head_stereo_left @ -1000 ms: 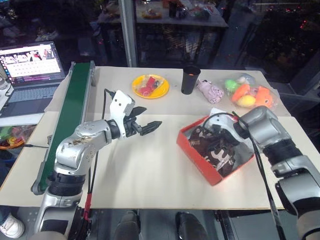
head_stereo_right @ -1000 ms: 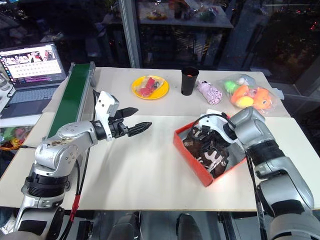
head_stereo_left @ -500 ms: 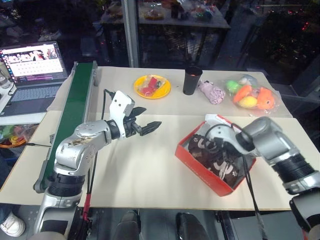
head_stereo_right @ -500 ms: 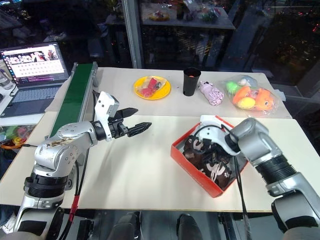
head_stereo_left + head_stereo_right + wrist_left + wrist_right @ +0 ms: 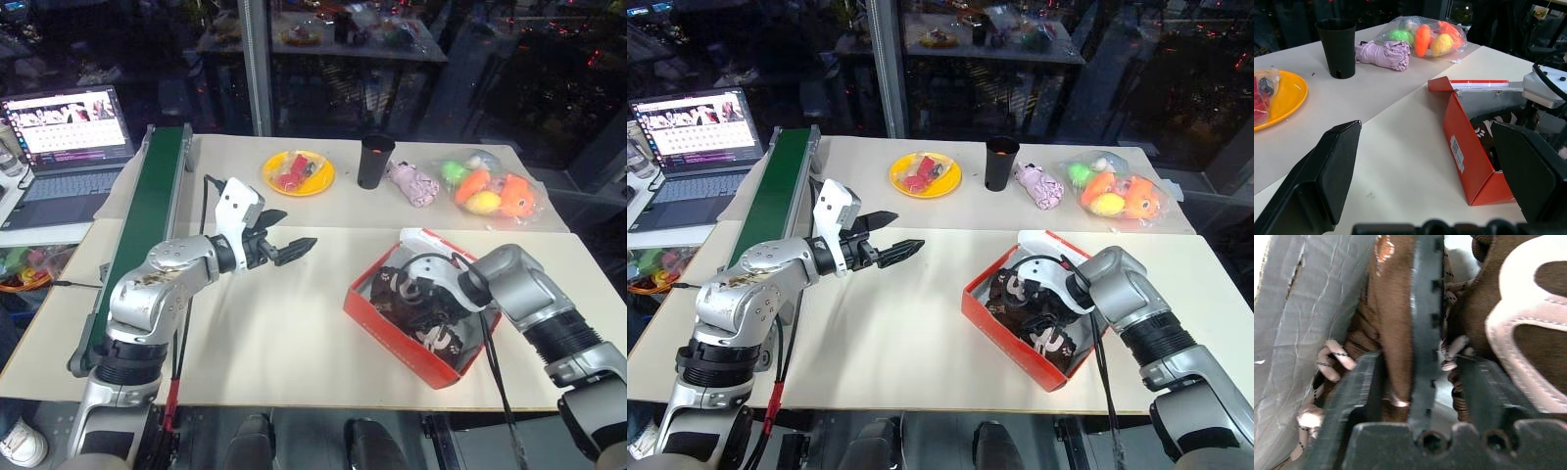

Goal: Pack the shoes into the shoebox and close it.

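The red-orange shoebox (image 5: pixel 390 331) lies on the right of the table with its lid (image 5: pixel 423 239) folded back. Both dark brown shoes (image 5: pixel 431 338) with cream marks lie inside. My right gripper (image 5: pixel 409 294) reaches down into the box. In the right wrist view its fingers (image 5: pixel 1359 391) stand apart on either side of one shoe (image 5: pixel 1396 333) and its dark sole edge, open. My left gripper (image 5: pixel 299 227) hangs open and empty above the table's middle, left of the box and pointing toward it. The left wrist view shows the shoebox (image 5: pixel 1462 147) from its labelled side.
Along the back stand a yellow plate (image 5: pixel 298 171), a black cup (image 5: pixel 373 160), a folded pink umbrella and a bag of toy fruit (image 5: pixel 490 186). A green conveyor (image 5: pixel 142 225) runs down the left, with a laptop (image 5: pixel 69 132) beyond it.
My right gripper has sunk lower into the shoebox and spread its fingers off the shoe. The left arm has not moved. The view has shifted a little.
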Action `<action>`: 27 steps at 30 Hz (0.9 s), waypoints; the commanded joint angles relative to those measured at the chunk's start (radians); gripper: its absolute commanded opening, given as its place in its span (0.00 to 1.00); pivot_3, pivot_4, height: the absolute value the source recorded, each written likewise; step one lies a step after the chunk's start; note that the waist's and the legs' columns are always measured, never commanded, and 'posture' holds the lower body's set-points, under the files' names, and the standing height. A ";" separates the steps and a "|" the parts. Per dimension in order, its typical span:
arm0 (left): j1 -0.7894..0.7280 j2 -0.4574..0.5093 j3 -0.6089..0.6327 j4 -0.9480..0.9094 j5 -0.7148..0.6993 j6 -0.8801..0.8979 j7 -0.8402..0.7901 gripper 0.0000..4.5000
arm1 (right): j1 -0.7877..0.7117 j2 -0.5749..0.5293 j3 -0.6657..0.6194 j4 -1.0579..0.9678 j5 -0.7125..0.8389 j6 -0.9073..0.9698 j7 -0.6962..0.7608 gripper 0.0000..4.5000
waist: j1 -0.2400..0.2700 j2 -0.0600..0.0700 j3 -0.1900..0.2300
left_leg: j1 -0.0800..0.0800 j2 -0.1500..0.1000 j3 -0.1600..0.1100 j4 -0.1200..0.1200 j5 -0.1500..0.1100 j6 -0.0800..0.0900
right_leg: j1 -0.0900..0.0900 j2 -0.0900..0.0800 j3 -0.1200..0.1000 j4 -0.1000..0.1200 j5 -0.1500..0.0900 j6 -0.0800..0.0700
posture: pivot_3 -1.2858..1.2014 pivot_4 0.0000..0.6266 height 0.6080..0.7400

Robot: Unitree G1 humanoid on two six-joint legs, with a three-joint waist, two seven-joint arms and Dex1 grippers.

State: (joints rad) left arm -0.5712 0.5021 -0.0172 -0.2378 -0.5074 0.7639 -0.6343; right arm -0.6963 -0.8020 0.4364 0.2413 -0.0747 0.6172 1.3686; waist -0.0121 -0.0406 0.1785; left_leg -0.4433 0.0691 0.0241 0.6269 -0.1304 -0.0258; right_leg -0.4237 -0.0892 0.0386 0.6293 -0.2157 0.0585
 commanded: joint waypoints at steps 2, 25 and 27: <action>-0.019 0.023 0.002 -0.033 0.002 -0.008 -0.023 1.00 | -0.029 -0.022 -0.063 -0.071 0.033 0.061 -0.004 0.99 | 0.000 0.000 0.000 | 0.000 0.000 0.000 0.000 0.000 0.000 | 0.000 0.000 0.000 0.000 0.001 0.001 | 0.52 0.24 0.97; -0.121 0.062 -0.120 0.056 -0.003 -0.033 -0.291 1.00 | 0.146 -0.256 -0.681 -0.665 0.374 0.606 -0.226 0.40 | 0.006 0.000 0.000 | -0.002 0.000 0.000 -0.001 -0.001 0.000 | -0.002 -0.001 0.000 0.000 -0.002 -0.003 | 0.52 0.24 0.97; -0.139 0.057 -0.136 0.072 -0.002 -0.039 -0.322 1.00 | 0.221 -0.274 -0.778 -0.721 0.377 0.666 -0.263 0.25 | 0.011 0.000 0.000 | -0.002 0.000 0.000 0.000 -0.001 0.001 | -0.002 -0.001 0.000 0.000 -0.003 -0.003 | 0.52 0.24 0.97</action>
State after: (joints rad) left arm -0.6744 0.5596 -0.1461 -0.1652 -0.5092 0.7570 -0.9206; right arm -0.4982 -1.0484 -0.2277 -0.4138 0.2903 1.2242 1.1416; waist -0.0008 -0.0406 0.1787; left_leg -0.4454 0.0687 0.0242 0.6268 -0.1314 -0.0251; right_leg -0.4253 -0.0902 0.0389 0.6288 -0.2184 0.0551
